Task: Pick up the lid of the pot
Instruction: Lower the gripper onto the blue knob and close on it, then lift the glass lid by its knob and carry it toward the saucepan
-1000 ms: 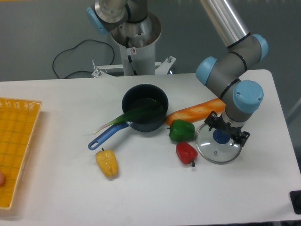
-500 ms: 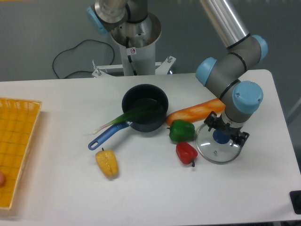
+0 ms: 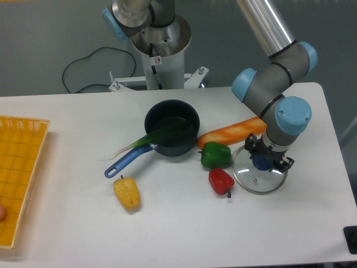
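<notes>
The gripper [image 3: 269,158] reaches down from the upper right over the round, clear pot lid [image 3: 257,183], which lies on the right part of the table. Its dark fingers stand to either side of the lid's blue knob [image 3: 261,163]. Whether they touch the knob is hard to make out, as the gripper hides part of it and the lid's back edge. The lid appears flat on the table.
Against the lid's left side are a green pepper [image 3: 215,155] and a red pepper [image 3: 221,182]. An orange baguette [image 3: 233,133] lies behind. Further left are a black pot [image 3: 172,120] holding a leek, its blue handle, and a yellow vegetable [image 3: 127,194].
The fingers look slightly nearer the blue knob than before. The lid and the objects around it have not visibly moved.
</notes>
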Tool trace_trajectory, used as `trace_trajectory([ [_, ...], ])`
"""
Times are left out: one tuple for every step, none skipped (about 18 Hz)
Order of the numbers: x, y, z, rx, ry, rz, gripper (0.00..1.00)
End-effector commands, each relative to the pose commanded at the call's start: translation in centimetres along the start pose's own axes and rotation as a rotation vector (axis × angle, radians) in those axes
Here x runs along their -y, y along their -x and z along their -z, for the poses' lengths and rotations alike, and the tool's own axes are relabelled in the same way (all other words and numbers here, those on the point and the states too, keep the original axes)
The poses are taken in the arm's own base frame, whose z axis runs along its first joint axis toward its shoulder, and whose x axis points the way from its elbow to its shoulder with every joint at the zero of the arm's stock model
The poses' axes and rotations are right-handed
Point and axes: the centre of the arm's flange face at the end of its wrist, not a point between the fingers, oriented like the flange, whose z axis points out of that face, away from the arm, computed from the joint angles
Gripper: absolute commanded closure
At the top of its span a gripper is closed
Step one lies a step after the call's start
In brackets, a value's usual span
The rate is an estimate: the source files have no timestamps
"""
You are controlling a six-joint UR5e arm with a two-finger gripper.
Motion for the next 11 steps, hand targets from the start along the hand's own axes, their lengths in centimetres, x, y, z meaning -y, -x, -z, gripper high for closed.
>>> trace_trajectory([
  [0.0,0.1,0.1,0.003,0.001,0.0,0.41],
  [0.0,0.3,0.6,0.009,0.0,0.0,0.41],
  [0.0,0.4,0.7,0.011,0.001,-0.003,0.42],
  [0.1,0.6,1.0,0.017,0.0,-0.003,0.42],
  [0.0,0.7,1.5,0.025,0.0,-0.004,0.42],
  [0.1,0.8,1.8,0.023,0.0,-0.01,0.42],
  [0.0,0.9,2.3,0.02,0.001,-0.014,0.42],
  [0.1,1.0,2.9,0.01,0.004,-0.017,0.42],
  [0.2,0.9,3.4,-0.005,0.007,-0.018,0.42],
  [0.2,0.8,4.2,-0.017,0.01,-0.019,0.42],
  [0.1,0.5,4.8,-0.029,0.012,-0.019,0.42],
])
